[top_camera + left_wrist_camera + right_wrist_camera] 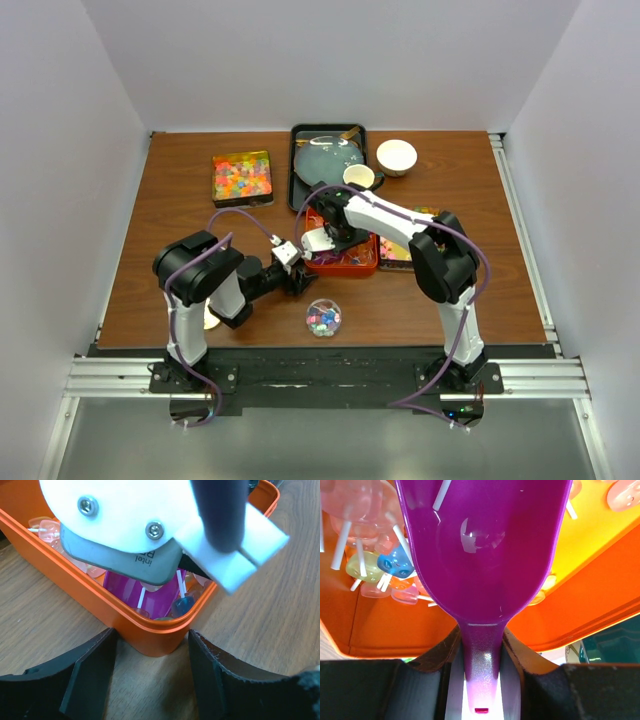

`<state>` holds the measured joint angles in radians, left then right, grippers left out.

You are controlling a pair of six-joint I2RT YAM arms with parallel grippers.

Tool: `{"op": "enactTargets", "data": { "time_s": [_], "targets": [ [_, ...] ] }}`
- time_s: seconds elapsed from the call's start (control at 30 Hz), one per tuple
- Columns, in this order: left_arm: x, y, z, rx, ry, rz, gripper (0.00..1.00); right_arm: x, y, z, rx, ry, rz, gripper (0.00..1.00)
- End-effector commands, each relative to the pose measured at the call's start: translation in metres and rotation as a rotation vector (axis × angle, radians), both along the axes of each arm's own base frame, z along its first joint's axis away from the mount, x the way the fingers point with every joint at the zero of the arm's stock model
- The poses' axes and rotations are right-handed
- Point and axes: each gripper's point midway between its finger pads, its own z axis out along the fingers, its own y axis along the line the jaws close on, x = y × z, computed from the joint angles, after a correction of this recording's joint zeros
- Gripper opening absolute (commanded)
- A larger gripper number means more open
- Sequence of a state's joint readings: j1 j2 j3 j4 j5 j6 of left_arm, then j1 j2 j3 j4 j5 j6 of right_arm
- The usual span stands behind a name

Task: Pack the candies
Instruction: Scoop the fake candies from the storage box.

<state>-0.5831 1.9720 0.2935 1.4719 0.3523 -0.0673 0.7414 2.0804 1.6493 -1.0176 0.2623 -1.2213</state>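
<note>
My right gripper [333, 243] is shut on the handle of the purple scoop [490, 555], whose bowl lies inside the orange tin [345, 266] and looks nearly empty. In the right wrist view the gripper [481, 647] pinches the handle. Clear-wrapped candies [395, 562] on white sticks, pink, yellow and blue, lie in the tin beside the scoop. My left gripper [300, 281] is part shut on the tin's near left corner. In the left wrist view the gripper [152, 672] has that orange corner [155, 640] between its fingers [90, 675], one against each side. A clear round jar [323, 317] holding several candies stands near the front edge.
A square box of mixed coloured candies [242, 178] sits at the back left. A black tray [300, 140] at the back holds a blue-green plate and a small cup [359, 177]; a white bowl [396, 156] stands to its right. Another tin [392, 255] lies under the right arm.
</note>
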Motion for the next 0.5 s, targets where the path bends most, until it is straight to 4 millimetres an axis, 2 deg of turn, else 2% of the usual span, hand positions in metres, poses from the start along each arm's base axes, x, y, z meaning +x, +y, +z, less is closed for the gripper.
{"op": "enactTargets", "data": {
  "time_s": [0.0, 0.03, 0.13, 0.23, 0.27, 0.3, 0.33, 0.37, 0.47],
  "targets": [
    [0.009, -0.005, 0.024, -0.05, -0.098, 0.01, 0.64, -0.021, 0.064, -0.011, 0.236, 0.116, 0.084, 0.0],
    [0.01, -0.005, 0.028, -0.053, -0.105, 0.012, 0.64, -0.029, 0.056, -0.011, 0.211, 0.147, 0.098, 0.0],
    [0.01, 0.0, 0.028, -0.026, -0.097, 0.018, 0.65, -0.05, 0.051, -0.005, 0.244, 0.252, 0.199, 0.0],
    [0.009, 0.002, 0.028, -0.013, -0.079, 0.019, 0.66, -0.058, 0.043, 0.001, 0.23, 0.305, 0.217, 0.0],
    [0.009, 0.003, 0.029, -0.012, -0.076, 0.017, 0.66, -0.058, 0.04, 0.002, 0.23, 0.333, 0.175, 0.0],
    [0.01, 0.003, 0.029, -0.008, -0.08, 0.015, 0.66, -0.062, 0.038, -0.008, 0.217, 0.39, 0.131, 0.0],
    [0.009, 0.002, 0.03, -0.002, -0.076, 0.008, 0.66, -0.064, 0.043, 0.001, 0.248, 0.437, 0.085, 0.0],
    [0.009, 0.002, 0.03, 0.0, -0.074, 0.009, 0.67, -0.061, 0.039, 0.003, 0.27, 0.461, 0.008, 0.0],
    [0.01, 0.003, 0.031, 0.003, -0.063, 0.005, 0.67, -0.053, 0.045, 0.008, 0.356, 0.467, -0.049, 0.0]
  ]
}}
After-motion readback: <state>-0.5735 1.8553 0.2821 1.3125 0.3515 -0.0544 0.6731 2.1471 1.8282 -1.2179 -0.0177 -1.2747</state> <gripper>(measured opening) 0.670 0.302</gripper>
